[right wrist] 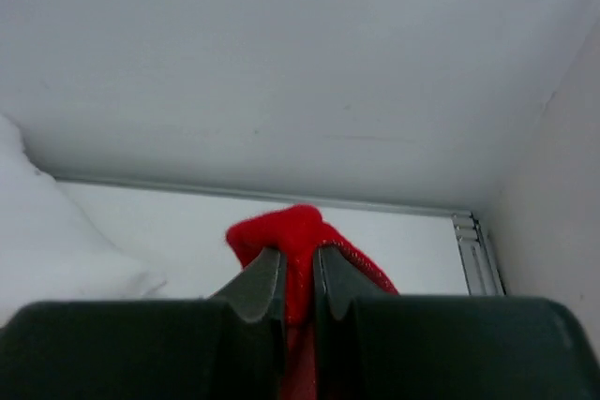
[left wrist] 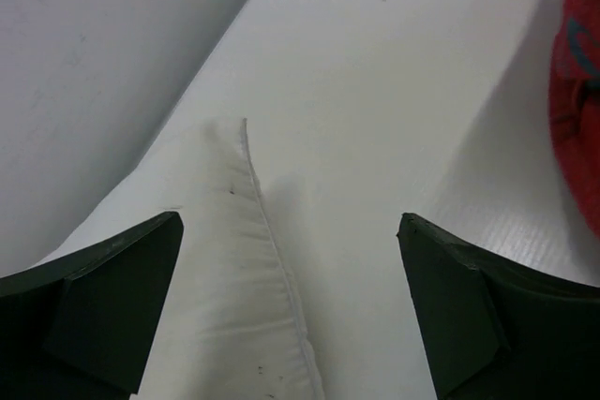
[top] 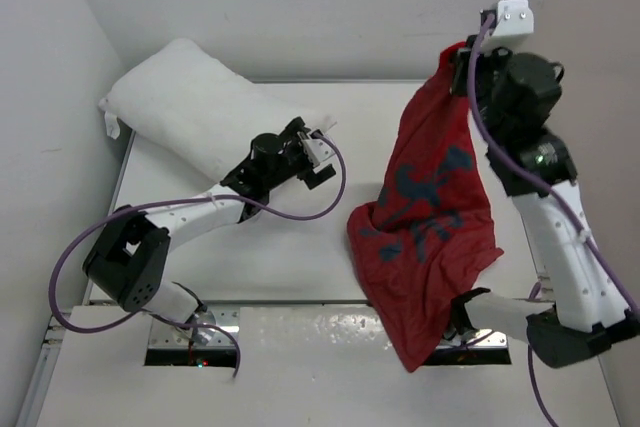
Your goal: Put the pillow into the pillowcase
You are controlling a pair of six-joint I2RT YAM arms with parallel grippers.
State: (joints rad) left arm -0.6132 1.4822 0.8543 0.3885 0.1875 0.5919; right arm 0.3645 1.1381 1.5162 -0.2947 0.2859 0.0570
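**One pinch, one wide spread**

Across most of the top view, white table [top: 300, 247], walled at left, back and right. Next in bulk, plump white pillow [top: 190, 112] at the far-left corner, slanted, leaning on the left wall, lower corner pointing toward mid-table. Well apart on the right, red case [top: 430, 217], hoisted by one far corner, draped down across the table in crumpled folds and spilling past the near edge over the base of the right arm [top: 560, 237]; dark blue print on the upturned face. Reaching in from the near left, left gripper [top: 315, 154] just at the pillow's lower corner, fingers spread wide, gripping nothing; from the wrist, seamed pillow corner below and between them, nearer one finger, contact impossible to tell. High at the far right, right gripper [right wrist: 298, 264] pressed together on a peak of red cloth, pinching the case. Smallest, white tag [top: 110, 127] dangling off the pillow's far-left end.
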